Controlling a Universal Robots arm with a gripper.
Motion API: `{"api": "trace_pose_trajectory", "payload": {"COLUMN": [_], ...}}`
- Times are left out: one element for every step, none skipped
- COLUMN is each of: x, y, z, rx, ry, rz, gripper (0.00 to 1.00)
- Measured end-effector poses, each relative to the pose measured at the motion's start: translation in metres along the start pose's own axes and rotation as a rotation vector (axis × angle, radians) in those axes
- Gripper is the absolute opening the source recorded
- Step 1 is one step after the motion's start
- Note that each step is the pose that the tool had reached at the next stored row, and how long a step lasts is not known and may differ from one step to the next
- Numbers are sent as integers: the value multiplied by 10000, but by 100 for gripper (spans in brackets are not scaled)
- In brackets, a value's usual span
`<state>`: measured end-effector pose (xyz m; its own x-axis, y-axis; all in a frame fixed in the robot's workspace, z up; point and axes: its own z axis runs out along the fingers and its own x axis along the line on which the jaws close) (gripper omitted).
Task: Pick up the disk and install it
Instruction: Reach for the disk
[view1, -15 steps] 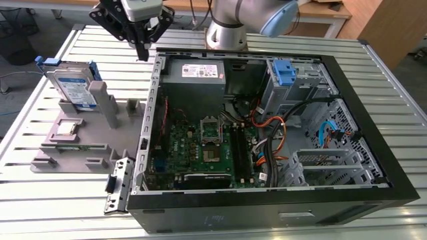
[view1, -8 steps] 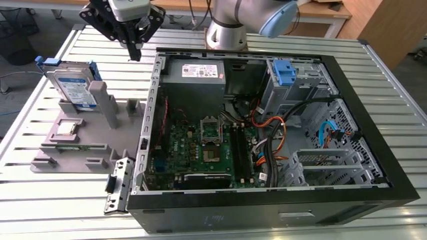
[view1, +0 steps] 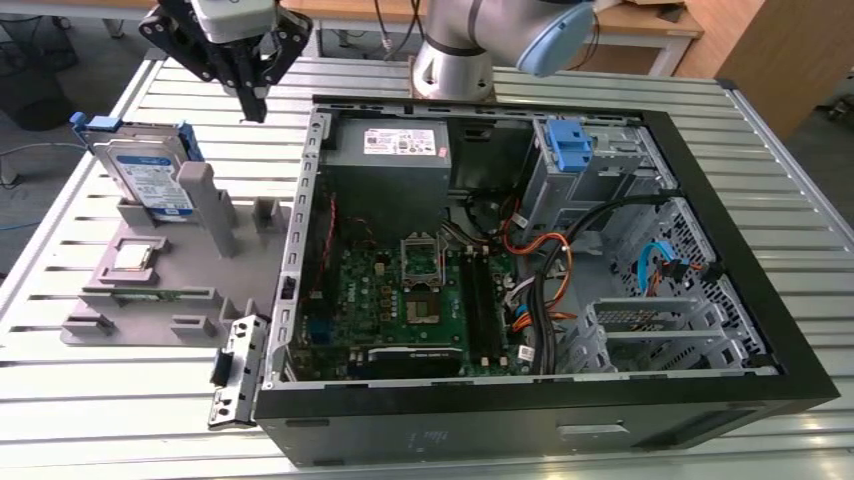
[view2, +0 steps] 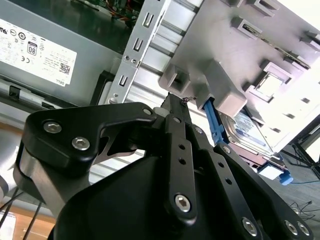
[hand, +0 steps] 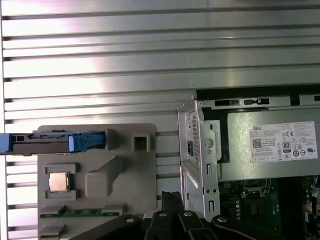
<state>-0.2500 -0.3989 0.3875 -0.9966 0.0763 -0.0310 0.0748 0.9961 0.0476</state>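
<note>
- Disk (view1: 144, 182): stands on edge in a slot of the grey fixture (view1: 160, 290), at the exterior view's left. Nothing touches it.
- Fixture post (view1: 203, 205): upright, just beside the disk.
- Gripper (view1: 252, 108): hangs over the table between fixture and computer case (view1: 747, 300), well apart from the disk. Its fingers are pressed together and hold nothing.
- Case interior: a blue bracket (view1: 569, 148) sits in the bay, with loose cables (view1: 547, 250) below it.
- Hazards, by my judgement: closed fingers would knock the disk's top edge. A finger could catch the post. An off-centre pinch could tip the drive. The cables could snag it near the bay.
</note>
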Motion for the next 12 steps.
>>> {"api": "trace_pose_trajectory", "payload": {"x": [18,34,48,62,77,95,114,134,155,181,202,222], "y": [-1,-2,-4,-5,-6,-7,-9,-10,-12,-14,-16,-17], "z": [0,0,1,1,1,1,1,1,2,2,3,3], "rx": [1,1,0,0,0,0,0,0,0,0,-1,-1], "ry": [-1,-1,-3,-3,-3,-4,-4,-5,-7,-9,-10,-11], "rz": [0,0,0,0,-1,-1,0,0,0,0,0,0], "gripper": [10,10,10,10,10,10,10,10,10,10,10,10]}}
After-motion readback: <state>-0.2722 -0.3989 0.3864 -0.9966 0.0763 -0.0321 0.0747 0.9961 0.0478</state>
